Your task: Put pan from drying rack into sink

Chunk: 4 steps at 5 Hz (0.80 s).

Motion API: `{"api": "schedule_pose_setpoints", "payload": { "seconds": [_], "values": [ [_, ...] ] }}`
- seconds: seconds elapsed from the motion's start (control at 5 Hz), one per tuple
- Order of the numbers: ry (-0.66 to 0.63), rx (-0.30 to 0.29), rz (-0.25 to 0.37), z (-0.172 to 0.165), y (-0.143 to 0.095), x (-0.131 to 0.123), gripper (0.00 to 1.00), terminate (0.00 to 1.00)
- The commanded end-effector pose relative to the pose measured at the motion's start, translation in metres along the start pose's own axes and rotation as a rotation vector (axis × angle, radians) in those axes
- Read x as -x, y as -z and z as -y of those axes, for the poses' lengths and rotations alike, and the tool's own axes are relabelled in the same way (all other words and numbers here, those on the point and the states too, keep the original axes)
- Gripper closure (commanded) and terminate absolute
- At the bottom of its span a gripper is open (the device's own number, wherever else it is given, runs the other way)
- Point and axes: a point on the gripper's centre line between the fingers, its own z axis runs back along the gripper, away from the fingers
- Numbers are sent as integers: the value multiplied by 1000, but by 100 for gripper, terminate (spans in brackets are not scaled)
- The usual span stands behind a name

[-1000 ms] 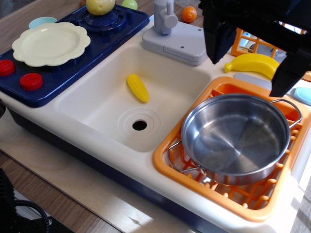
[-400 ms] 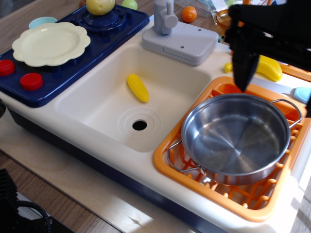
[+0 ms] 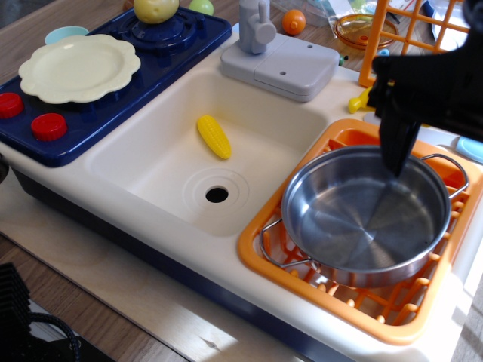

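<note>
Gripper point(image 3: 395, 162) points down at the far rim of the pan point(image 3: 366, 215); jaw state cannot be determined. Pan sits in the drying rack point(image 3: 260, 249), with 1 handle at each end. Sink point(image 3: 151, 162) lies to the pan's left in view.

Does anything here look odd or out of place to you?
One thing: a toy corn cob lies loose in the sink, near the drain. The pan sits slightly tilted in the drying rack, with the claw over its far rim. Nothing looks spilled or broken.
</note>
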Motion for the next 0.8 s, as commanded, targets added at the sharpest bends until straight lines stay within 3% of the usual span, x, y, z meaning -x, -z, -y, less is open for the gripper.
{"api": "schedule_pose_setpoints", "payload": {
  "seconds": [0.0,0.4,0.6],
  "values": [
    [-41,22,25,2,8,5,0,0],
    [-61,59,39,5,25,10,0,0],
    [-69,64,34,5,27,10,100,0]
  ]
}}
